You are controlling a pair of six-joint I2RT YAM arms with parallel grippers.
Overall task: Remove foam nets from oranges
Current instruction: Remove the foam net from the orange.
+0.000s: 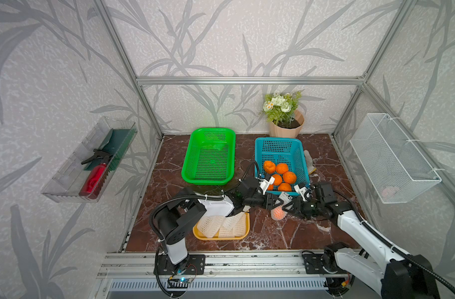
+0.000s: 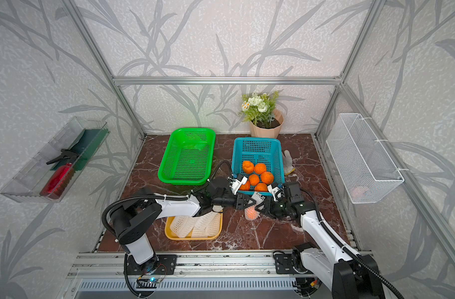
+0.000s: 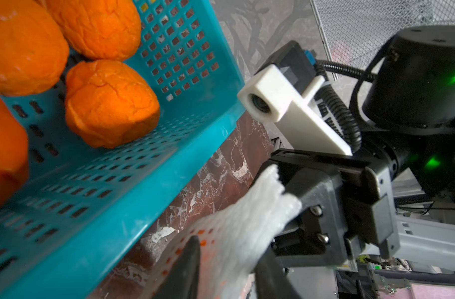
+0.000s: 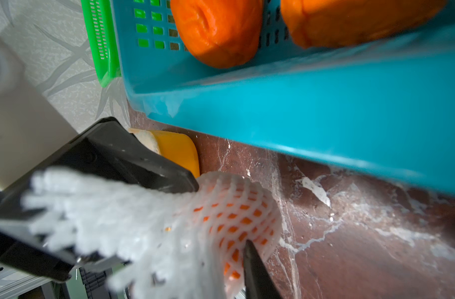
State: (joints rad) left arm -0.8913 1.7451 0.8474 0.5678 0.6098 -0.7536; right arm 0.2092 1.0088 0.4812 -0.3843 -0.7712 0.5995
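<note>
In both top views the only wrapped orange (image 1: 278,214) in sight stands on the table (image 1: 273,233) at lower centre, just below the blue basket (image 1: 278,151) of bare oranges (image 1: 289,177). Its net (image 1: 286,198) sticks up between the left gripper (image 1: 276,205) and right gripper (image 1: 290,207), which meet over it. Stripped nets (image 1: 221,225) lie in the yellow tray (image 1: 221,238), left of the fruit.

In the left wrist view the left gripper's fingers (image 3: 190,259) stand apart at the bottom edge. The net runs between them up to the right gripper's body at centre right, and they show no pinch on it.

In the right wrist view the wrapped orange fills the centre. One right finger (image 4: 252,269) lies against the net's side. Its mate hides behind the blurred net end, so I cannot tell whether that gripper is clamped.

The step in hand looks like stripping this fruit, with the grip passing between the arms. Next, one gripper should likely pin the orange while the other draws the sleeve off lengthwise. Then the net goes to the tray and the fruit to the basket.
</note>
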